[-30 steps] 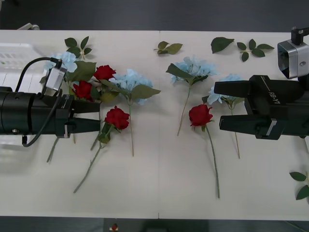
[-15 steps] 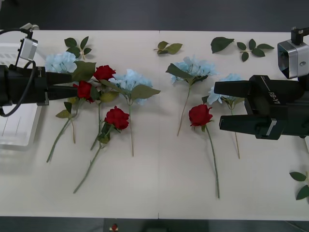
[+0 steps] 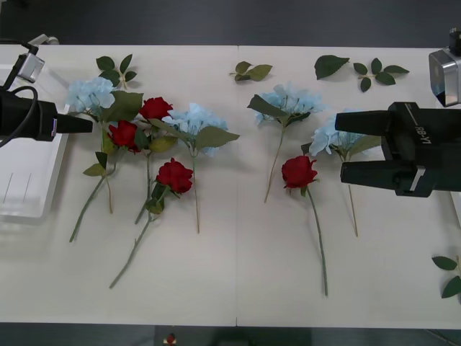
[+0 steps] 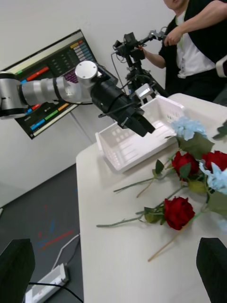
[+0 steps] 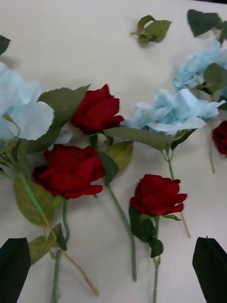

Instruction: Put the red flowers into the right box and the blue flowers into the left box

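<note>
Nothing has been sorted yet: all the flowers lie flat on the worktop [image 3: 238, 281], heads toward the far side and stems trailing toward the robot, which leaves the thin stems free for a pinch. Three red flowers [image 3: 175, 175] sit in a tangle on the left with two blue flowers [image 3: 91, 92], their leaves and stems crossing, so any pick there probably has to single out one stem to avoid dragging a neighbour. The fourth rose [image 3: 299, 171] lies apart near the middle, just beside the right-hand blue clusters [image 3: 292, 99]. The left hand [image 3: 85, 125] hovers over the edge of the left box [image 3: 29, 180], its tip pointing at the nearest blue head; the front view suggests its fingers are close together, but the left wrist view shows them at both corners, so it is open. That box, a white tray, holds no flowers, and sits close to the tangle, so a drop there looks like a short move. The right hand [image 3: 348, 147] hangs spread wide over the blue flower nearest it, holding nothing. Loose leaf sprigs [image 3: 250, 71] lie along the far edge.
</note>
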Action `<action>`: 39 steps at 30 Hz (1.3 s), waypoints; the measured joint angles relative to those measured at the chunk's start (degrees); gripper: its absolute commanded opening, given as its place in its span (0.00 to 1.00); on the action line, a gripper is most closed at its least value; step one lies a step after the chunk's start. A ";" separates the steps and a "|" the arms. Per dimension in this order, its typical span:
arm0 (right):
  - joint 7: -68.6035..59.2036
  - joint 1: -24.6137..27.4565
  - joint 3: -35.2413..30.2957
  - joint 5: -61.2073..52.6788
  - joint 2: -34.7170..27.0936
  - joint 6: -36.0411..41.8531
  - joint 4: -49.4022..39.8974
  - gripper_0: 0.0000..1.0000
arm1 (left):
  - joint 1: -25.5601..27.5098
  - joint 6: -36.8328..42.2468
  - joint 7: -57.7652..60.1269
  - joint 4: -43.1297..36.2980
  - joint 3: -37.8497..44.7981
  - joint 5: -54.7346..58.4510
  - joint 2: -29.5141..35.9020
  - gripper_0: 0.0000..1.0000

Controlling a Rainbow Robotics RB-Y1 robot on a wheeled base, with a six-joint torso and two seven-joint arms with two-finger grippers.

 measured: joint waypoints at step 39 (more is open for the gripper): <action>-76.28 -31.24 29.62 68.27 1.40 9.81 24.70 1.00 | -0.11 -5.71 37.34 -4.54 -2.97 -64.93 -14.77 1.00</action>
